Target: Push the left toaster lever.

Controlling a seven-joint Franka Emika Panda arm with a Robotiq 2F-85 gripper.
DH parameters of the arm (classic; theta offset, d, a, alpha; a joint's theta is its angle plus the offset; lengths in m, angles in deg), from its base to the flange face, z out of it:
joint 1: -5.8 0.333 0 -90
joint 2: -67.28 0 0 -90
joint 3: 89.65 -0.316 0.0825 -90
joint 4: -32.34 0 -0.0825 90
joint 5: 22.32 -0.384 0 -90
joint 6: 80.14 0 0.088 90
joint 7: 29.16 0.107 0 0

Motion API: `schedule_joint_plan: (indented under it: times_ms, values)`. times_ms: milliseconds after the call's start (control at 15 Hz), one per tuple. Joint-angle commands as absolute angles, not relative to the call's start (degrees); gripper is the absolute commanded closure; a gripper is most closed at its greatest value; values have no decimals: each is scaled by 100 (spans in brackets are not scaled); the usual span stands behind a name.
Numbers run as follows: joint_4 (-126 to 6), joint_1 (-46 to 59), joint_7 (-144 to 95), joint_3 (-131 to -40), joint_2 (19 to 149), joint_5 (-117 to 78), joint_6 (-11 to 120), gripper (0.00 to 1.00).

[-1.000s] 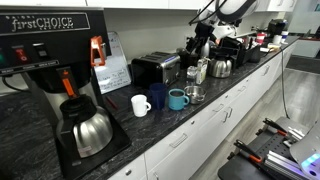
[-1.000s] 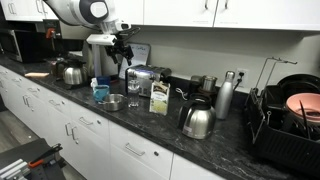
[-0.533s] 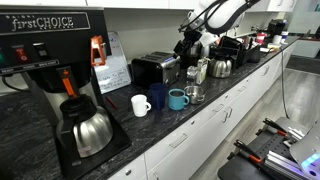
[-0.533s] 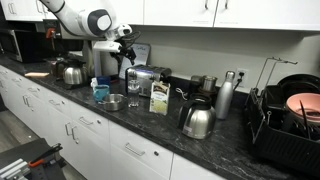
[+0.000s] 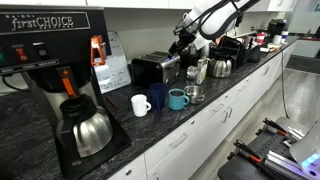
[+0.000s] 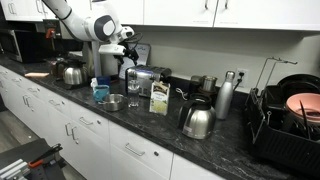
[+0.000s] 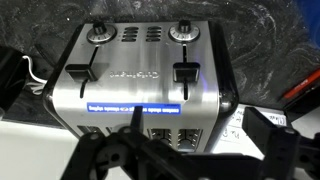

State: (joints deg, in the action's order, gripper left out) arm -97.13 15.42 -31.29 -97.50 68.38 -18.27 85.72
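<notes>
The toaster [image 5: 155, 67] is a low black box with chrome panels on the counter; it also shows in an exterior view [image 6: 147, 78]. In the wrist view its chrome face [image 7: 140, 70] fills the frame, with two black levers, one at picture-left [image 7: 78, 72] and one at picture-right [image 7: 184, 75], and two knobs above them. My gripper [image 5: 186, 40] hangs in the air above and beside the toaster, not touching it, as an exterior view [image 6: 127, 50] also shows. In the wrist view its fingers [image 7: 198, 125] stand wide apart and empty.
A tall black coffee brewer [image 5: 50, 60] with a steel carafe [image 5: 85, 128] stands near. A white mug [image 5: 141, 104] and a blue mug [image 5: 177, 98] sit before the toaster. A carton [image 6: 158, 97], steel kettles [image 6: 197, 120] and a dish rack [image 6: 285, 120] line the counter.
My arm has swung in toward the toaster, and the gripper now hangs closer above it. Nothing on the counter has moved.
</notes>
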Motion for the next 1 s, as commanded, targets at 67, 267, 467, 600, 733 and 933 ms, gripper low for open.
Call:
schedule_joint_plan:
  times_ms: [67, 267, 467, 600, 733, 933]
  values:
    - [-9708, 1509, -3145, -9783, 6835, -1842, 8561, 0]
    - [-9702, 1487, -3110, -9746, 6895, -1608, 8763, 0]
    - [-9630, 1484, -3277, -9749, 7050, -1549, 9016, 0]
    - [-9574, 1487, -3416, -9762, 7187, -1570, 9160, 0]
    - [-9513, 1488, -3544, -9777, 7321, -1574, 9281, 26]
    - [-9369, 1512, -3467, -9647, 7553, -1445, 9531, 47]
